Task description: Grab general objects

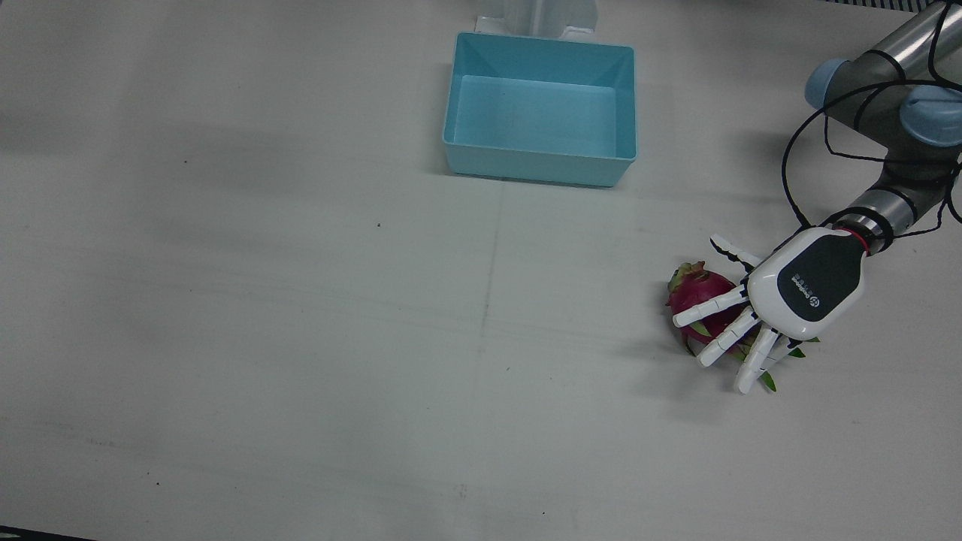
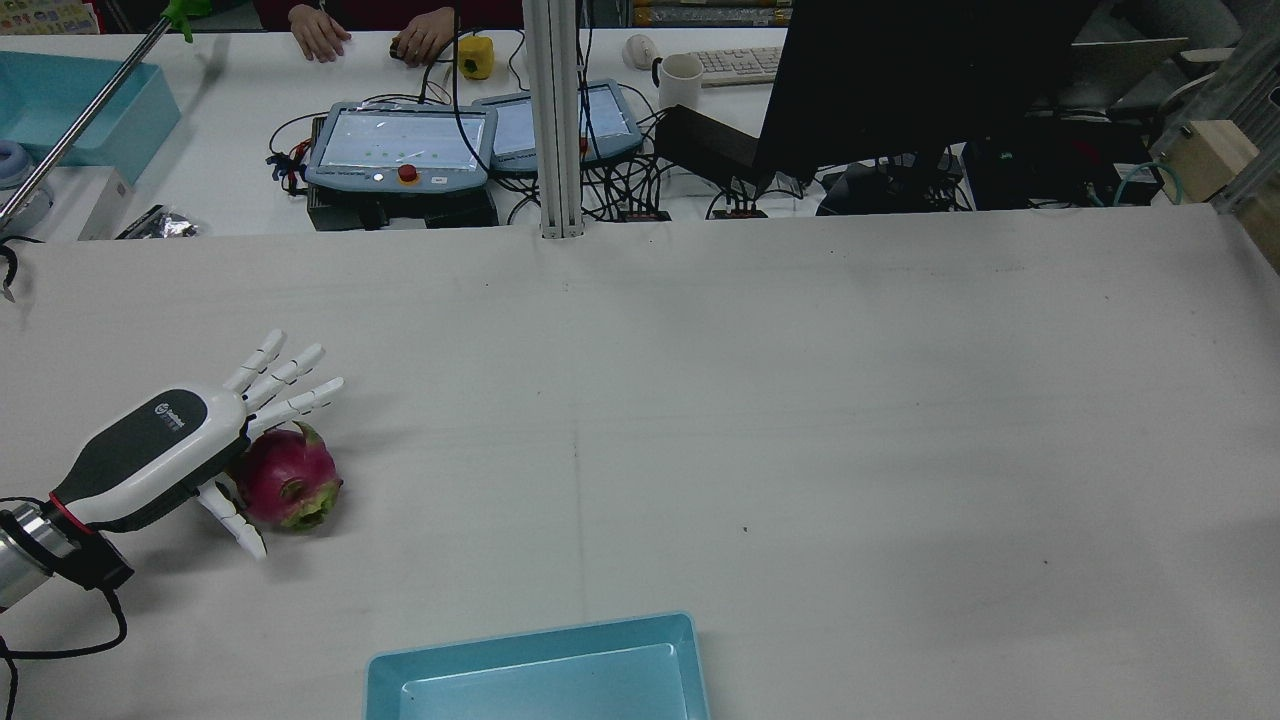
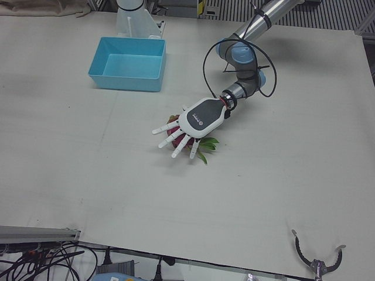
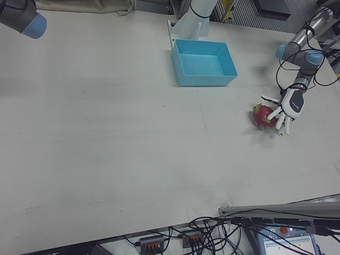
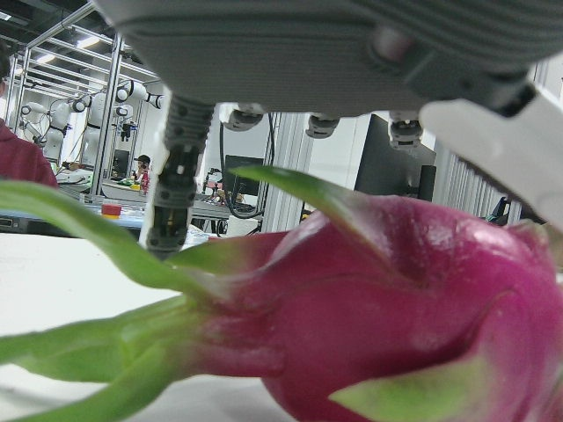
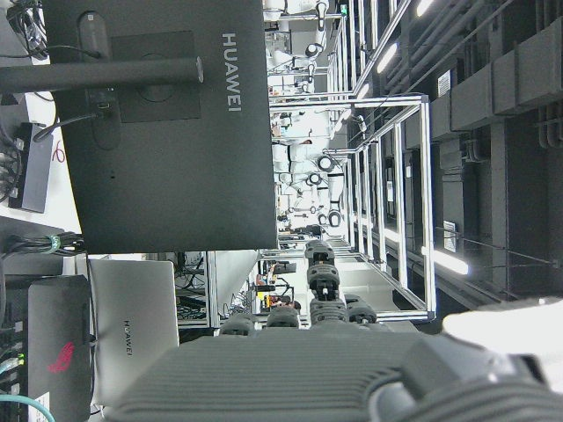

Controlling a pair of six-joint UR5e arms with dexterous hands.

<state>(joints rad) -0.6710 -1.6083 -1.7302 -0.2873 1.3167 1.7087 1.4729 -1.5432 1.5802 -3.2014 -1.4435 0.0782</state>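
Observation:
A magenta dragon fruit (image 1: 700,288) with green leaf tips lies on the white table near the robot's left side; it also shows in the rear view (image 2: 288,480) and the right-front view (image 4: 261,115). My left hand (image 1: 806,289) is low around it, palm down, fingers spread apart along one side and thumb on the other, not closed on it. The hand also shows in the rear view (image 2: 160,445) and the left-front view (image 3: 199,117). In the left hand view the fruit (image 5: 396,299) fills the picture just below the palm. My right hand (image 6: 317,369) shows only in its own view, raised, holding nothing.
A light-blue bin (image 1: 537,169) stands at the table's middle near the robot's pedestals, empty; it also shows in the rear view (image 2: 540,640). The right arm's elbow (image 4: 21,16) is high at the table's far corner. Monitors, cables and pendants lie beyond the table's operator edge.

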